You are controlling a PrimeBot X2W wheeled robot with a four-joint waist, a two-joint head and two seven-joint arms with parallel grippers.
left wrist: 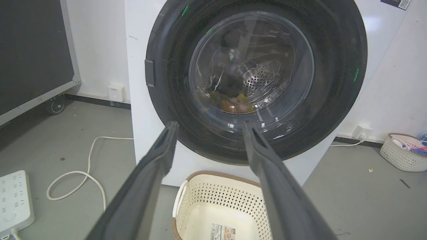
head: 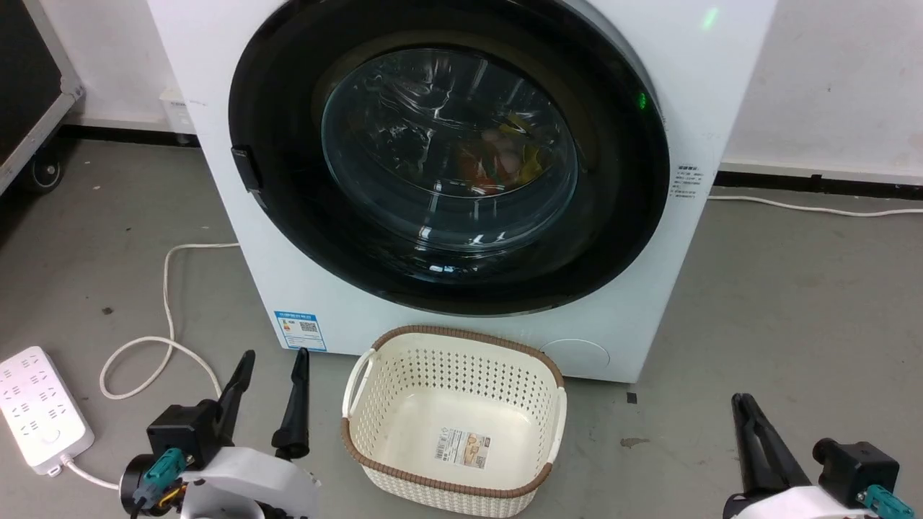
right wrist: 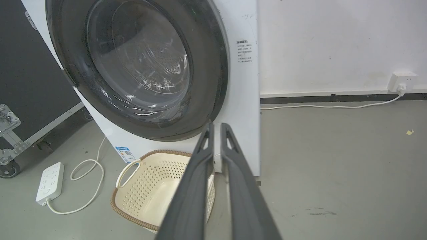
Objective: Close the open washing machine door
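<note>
Filling the upper middle of the head view, the washing machine door (head: 447,180) lies flat against the white washing machine (head: 346,324). I see no gap at its black rim, so it looks shut, or very nearly shut. Through the round glass you can see bright clothes (head: 497,162) inside the drum. A small dark tab (head: 245,169) sits on the door's left edge, likely the place to pull or push.

The left gripper (head: 270,393) is at the lower left, low over the floor. Its two fingers are spread wide and hold nothing. In the left wrist view its fingers (left wrist: 160,156) point at the bottom of the door but do not touch it.

The right gripper (head: 753,440) is at the lower right, well apart from the machine. Its fingers (right wrist: 200,160) are almost pressed together, with just a thin gap, and they hold nothing.

A cream basket (head: 469,333) sits just in front of the machine, between the two grippers. I think both arms hang back because the door needs no more pushing.
</note>
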